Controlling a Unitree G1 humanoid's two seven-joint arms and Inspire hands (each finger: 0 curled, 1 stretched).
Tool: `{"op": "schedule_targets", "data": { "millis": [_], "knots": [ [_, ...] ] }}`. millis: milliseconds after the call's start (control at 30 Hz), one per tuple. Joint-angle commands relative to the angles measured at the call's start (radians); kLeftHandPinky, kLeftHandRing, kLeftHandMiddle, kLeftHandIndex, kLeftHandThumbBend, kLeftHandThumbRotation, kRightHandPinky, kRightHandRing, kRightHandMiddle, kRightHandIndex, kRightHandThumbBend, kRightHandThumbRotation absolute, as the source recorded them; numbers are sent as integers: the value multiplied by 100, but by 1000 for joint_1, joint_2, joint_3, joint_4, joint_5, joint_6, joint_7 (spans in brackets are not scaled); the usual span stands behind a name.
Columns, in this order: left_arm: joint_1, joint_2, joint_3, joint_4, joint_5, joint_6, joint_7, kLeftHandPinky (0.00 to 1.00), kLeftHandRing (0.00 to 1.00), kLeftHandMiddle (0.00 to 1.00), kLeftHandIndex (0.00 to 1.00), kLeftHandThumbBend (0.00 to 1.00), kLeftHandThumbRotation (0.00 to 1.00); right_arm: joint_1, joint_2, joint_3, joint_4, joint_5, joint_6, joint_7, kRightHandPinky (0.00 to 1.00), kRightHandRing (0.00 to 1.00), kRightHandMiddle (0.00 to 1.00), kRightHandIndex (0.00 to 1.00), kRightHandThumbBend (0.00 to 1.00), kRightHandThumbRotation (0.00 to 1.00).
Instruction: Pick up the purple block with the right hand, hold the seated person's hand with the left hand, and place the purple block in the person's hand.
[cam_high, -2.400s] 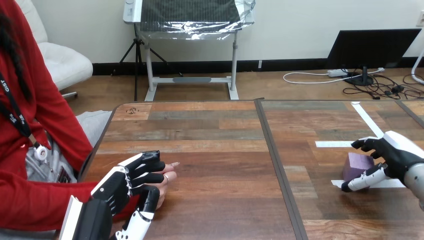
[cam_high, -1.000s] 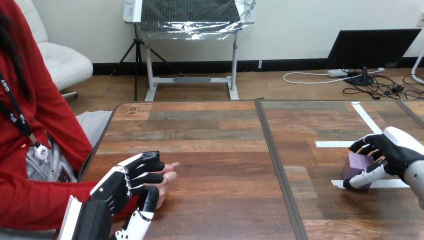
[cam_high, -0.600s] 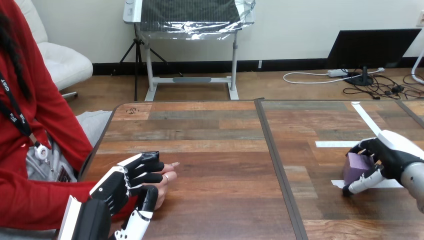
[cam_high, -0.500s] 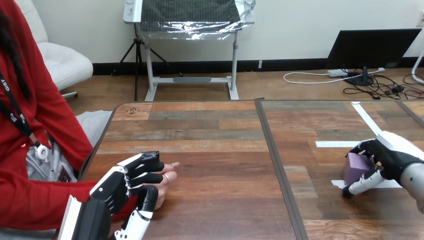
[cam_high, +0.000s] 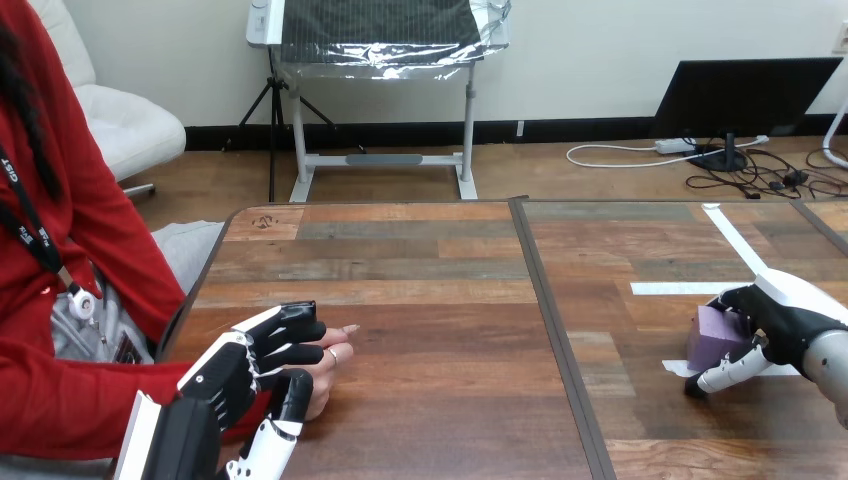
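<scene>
- Progress is sitting at roughly the first third of the task, by my reading: two grips are forming and no transfer is happening yet.
- Right hand (cam_high: 790, 316) is working at the right side of the table (cam_high: 440, 300). Its fingers are curling over the top and right side of the purple block (cam_high: 714, 338), and its thumb is lying along the block's near edge. I am logging this as a grasp closing on the block.
- Purple block is resting on the table, sitting on a white tape strip (cam_high: 676, 366); it is not looking lifted.
- Left hand (cam_high: 226, 374) is held up at the near left, its fingers wrapping over the back of the person's hand (cam_high: 326, 366) and its thumb pressing in from the near side. I am reading that as a hold on the person's hand.
- Person's hand is held up above the table, fingertips poking out to the right of the robot's fingers. Whether the palm is facing up, I cannot tell.
- Remaining, judging from this layout: lifting the block, carrying it leftward across the table (block and person's hand are sitting well apart), and setting it into the person's hand.
</scene>
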Motion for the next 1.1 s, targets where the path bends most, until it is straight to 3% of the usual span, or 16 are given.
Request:
{"op": "schedule_targets", "data": {
  "millis": [0, 100, 633, 833, 1067],
  "knots": [
    [-40, -3, 5, -38, -6, -14, 2, 63, 70, 74, 75, 32, 64, -81, 7, 28, -4, -24, -2, -4, 68, 77, 76, 75, 79, 0],
    [-40, -7, 9, -38, 4, -15, 8, 63, 70, 74, 75, 32, 63, -87, 11, 30, -1, -23, 18, 15, 69, 77, 77, 76, 78, 0],
    [-37, -5, 12, -43, 3, -18, 7, 62, 70, 74, 75, 31, 62, -94, 16, 43, 1, -32, -3, 17, 71, 76, 76, 75, 75, 0],
    [-34, -8, 13, -47, 7, -17, 11, 62, 70, 74, 75, 31, 62, -95, 19, 28, 4, -16, -1, 25, 67, 70, 73, 72, 73, 0],
    [-34, -9, 15, -48, 12, -17, 14, 61, 69, 73, 75, 31, 62, -97, 18, 35, 2, -25, -10, 15, 61, 64, 69, 70, 71, 0]
  ]
}}
